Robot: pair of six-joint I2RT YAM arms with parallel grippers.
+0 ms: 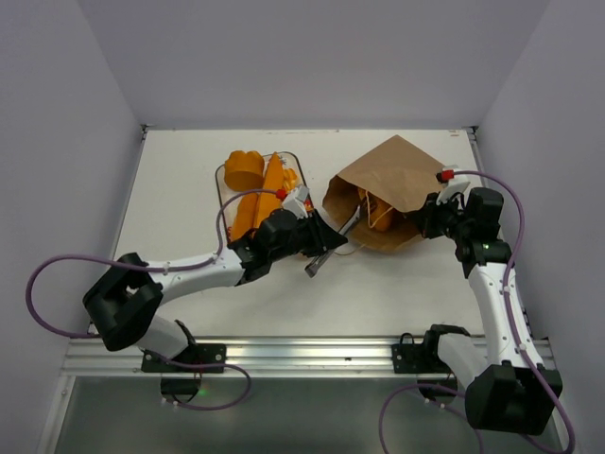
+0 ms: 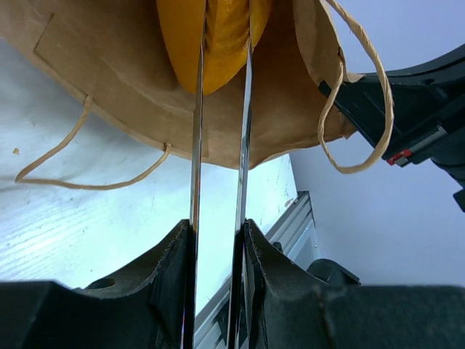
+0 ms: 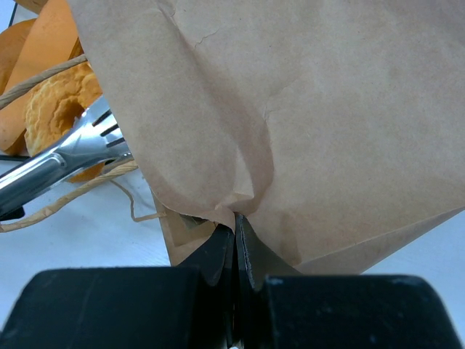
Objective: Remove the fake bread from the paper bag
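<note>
In the left wrist view, the left gripper (image 2: 218, 243) is seen clamped on the handles of silver tongs (image 2: 197, 131). Their thin, polished blades are run into the mouth of the paper bag (image 2: 123, 80) and set against either side of a glossy orange-yellow piece of fake bread (image 2: 227, 36), presumably so that it can be drawn out. The right gripper (image 3: 234, 236) is pinched shut on a creased fold of the matte brown paper, by which the bag is anchored. Other golden pieces (image 1: 250, 189) are laid on a tray (image 1: 220, 180) beside the bag.
</note>
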